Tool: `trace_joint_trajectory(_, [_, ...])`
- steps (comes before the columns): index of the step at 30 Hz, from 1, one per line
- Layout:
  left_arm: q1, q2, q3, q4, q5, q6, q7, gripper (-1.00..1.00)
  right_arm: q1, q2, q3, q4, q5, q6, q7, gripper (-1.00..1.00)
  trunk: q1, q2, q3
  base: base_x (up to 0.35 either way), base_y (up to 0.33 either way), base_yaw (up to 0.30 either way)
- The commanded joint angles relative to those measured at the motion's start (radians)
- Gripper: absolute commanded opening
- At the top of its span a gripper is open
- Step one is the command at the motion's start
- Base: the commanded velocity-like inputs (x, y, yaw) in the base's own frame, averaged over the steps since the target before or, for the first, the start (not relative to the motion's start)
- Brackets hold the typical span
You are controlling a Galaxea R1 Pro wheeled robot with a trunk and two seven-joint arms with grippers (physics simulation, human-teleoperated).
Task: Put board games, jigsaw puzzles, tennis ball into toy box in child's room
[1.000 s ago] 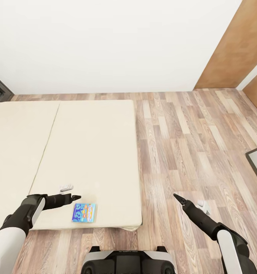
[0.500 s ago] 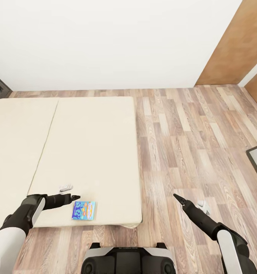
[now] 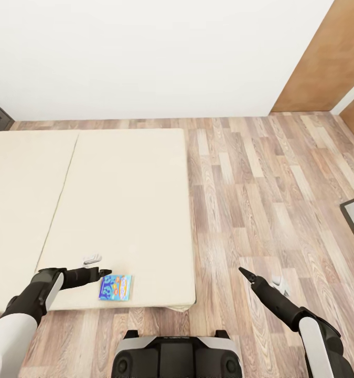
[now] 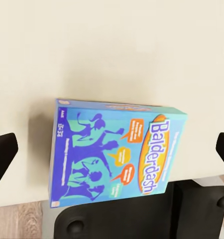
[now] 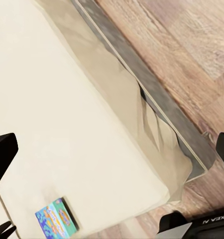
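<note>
My left hand (image 3: 107,272) hangs wide open and empty over the blue board game (image 3: 115,287), which lies flat near the bed's (image 3: 124,210) edge, lower left of the head view; my right hand (image 3: 242,271), also spread and empty, is above the floor (image 3: 260,199)

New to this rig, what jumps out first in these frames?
The blue board game, printed "Balderdash", lies flat near the bed's front edge, the one bright spot on the cream cover. The left hand hovers just beside it, fingers spread wide in the left wrist view with the box between them. The right hand hangs over the wood-plank floor, holding nothing.
</note>
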Motion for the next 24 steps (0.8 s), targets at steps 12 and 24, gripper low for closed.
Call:
trace_joint_trajectory(12, [0.0, -0.001, 0.002, 0.001, 0.002, -0.018, -0.003, 1.0, -0.001, 0.001, -0.003, -0.001, 0.001, 0.007, 0.005, 1.0, 0.0, -0.002, -0.021, 0.0, 0.0, 0.0])
trace_joint_trajectory(24, [0.0, 0.0, 0.001, 0.008, 0.003, -0.041, -0.003, 1.0, -0.001, 0.001, -0.003, -0.001, 0.001, 0.007, 0.005, 1.0, 0.0, -0.002, -0.04, 0.0, 0.0, 0.0])
